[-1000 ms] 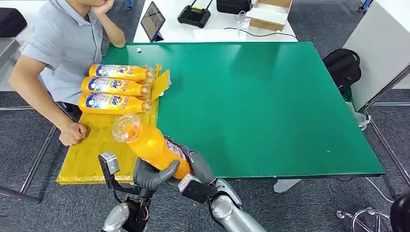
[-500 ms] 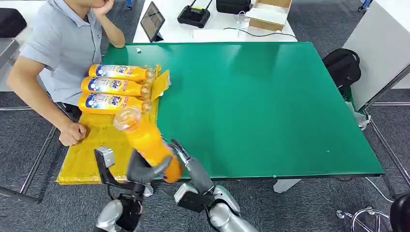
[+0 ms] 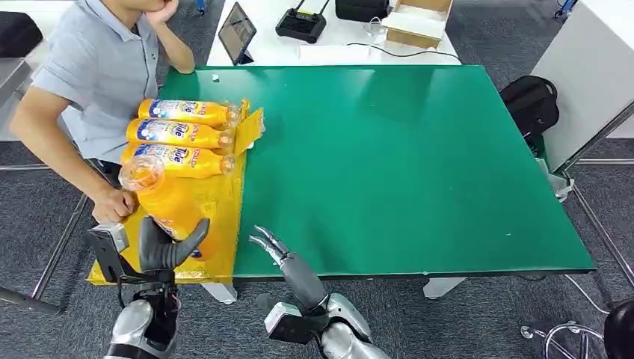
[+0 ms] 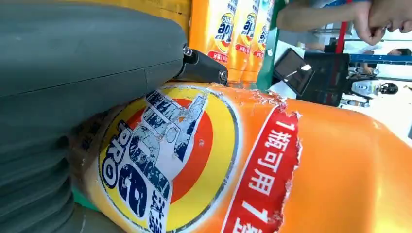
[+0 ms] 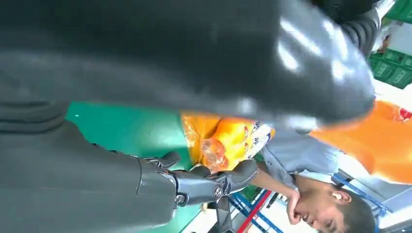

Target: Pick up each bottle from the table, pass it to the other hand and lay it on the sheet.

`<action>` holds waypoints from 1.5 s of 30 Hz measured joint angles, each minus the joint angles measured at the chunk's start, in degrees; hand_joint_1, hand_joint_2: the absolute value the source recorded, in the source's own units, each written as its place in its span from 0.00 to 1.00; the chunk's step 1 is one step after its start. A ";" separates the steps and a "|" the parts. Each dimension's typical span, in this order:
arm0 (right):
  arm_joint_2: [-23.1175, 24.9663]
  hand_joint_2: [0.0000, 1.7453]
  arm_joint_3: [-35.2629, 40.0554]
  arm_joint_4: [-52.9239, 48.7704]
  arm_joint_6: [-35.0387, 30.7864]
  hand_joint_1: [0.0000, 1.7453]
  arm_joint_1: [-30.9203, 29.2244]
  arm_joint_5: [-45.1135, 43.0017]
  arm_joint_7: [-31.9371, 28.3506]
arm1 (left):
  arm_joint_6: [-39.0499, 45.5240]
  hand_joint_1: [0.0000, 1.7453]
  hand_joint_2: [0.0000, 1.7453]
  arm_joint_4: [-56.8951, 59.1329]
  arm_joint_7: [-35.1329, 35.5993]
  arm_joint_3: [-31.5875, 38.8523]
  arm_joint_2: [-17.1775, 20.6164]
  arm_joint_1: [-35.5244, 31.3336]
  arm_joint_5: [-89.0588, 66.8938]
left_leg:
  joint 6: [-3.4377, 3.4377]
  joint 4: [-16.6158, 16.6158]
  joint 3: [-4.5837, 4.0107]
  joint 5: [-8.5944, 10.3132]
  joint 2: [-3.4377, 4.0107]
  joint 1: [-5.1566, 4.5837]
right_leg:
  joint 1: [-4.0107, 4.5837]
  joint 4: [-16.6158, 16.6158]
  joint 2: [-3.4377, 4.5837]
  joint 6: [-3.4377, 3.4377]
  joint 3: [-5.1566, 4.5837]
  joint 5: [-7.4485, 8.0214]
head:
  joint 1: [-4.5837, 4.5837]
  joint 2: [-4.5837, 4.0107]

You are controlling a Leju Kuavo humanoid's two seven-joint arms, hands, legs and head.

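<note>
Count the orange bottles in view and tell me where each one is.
4. Three lie side by side on the yellow sheet at its far end: far bottle, middle bottle, near bottle. The held bottle is gripped by the left hand above the sheet.

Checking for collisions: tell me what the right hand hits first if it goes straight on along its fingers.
Probably nothing soon: the right hand, open, points up-left over the bare table toward the sheet edge and the lying bottles. Depth is unclear.
</note>
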 measured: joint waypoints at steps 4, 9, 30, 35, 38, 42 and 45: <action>0.00 0.00 0.00 0.00 0.04 0.00 0.00 0.00 -0.09 | 0.15 1.00 1.00 -0.33 -0.09 0.24 0.02 0.00 -0.26 | 0.00 0.00 0.00 0.00 0.00 0.02 | 0.01 0.01 0.00 0.00 -0.01 0.00 | 0.00 0.00; 0.00 0.00 0.00 0.09 -0.85 0.00 0.02 0.70 -0.66 | 2.24 1.00 1.00 -0.96 -0.79 1.18 0.06 -0.23 -2.79 | 0.00 0.00 0.00 0.00 0.00 0.02 | 0.01 0.01 0.00 0.00 -0.01 0.00 | 0.02 0.00; 0.68 0.00 -0.11 0.65 3.56 0.00 -0.45 -0.28 -2.16 | 6.54 1.00 1.00 36.51 14.71 -3.96 4.65 -22.44 -54.48 | -0.03 -0.03 0.40 -0.01 -0.24 -0.02 | -0.01 0.01 -0.16 0.00 0.47 -0.08 | -0.04 0.00; 0.68 0.00 -0.11 1.33 3.56 0.00 -0.44 -0.77 -2.19 | 6.10 1.00 1.00 43.13 13.44 -2.23 4.35 -26.33 -51.80 | -0.15 -0.12 0.86 -0.17 -0.27 0.01 | 0.02 0.02 -0.23 -0.17 0.87 -0.24 | 0.00 0.00; 0.68 0.00 -0.11 1.68 3.56 0.00 -0.44 -0.77 -2.19 | 6.10 1.00 1.00 45.26 13.38 -1.62 4.11 -27.30 -51.71 | -0.10 -0.12 1.11 -0.12 -0.27 0.01 | 0.02 0.02 -0.23 -0.17 1.09 -0.24 | 0.00 0.00; 0.68 0.00 -0.11 2.01 3.98 0.00 -0.46 -0.70 -2.19 | 6.25 0.00 1.00 47.28 13.88 -1.57 3.82 -28.24 -52.48 | -0.10 -0.12 1.26 -0.05 -0.28 0.00 | 0.01 0.02 -0.23 -0.16 1.30 -0.20 | 0.00 0.00; 0.68 0.00 -0.11 2.38 3.98 0.00 -0.58 -0.55 -2.16 | 7.17 0.00 1.00 48.98 14.19 -1.62 3.50 -28.80 -53.31 | -0.21 -0.12 1.32 0.03 -0.27 -0.01 | 0.01 0.02 -0.23 -0.29 1.36 -0.10 | 0.00 0.00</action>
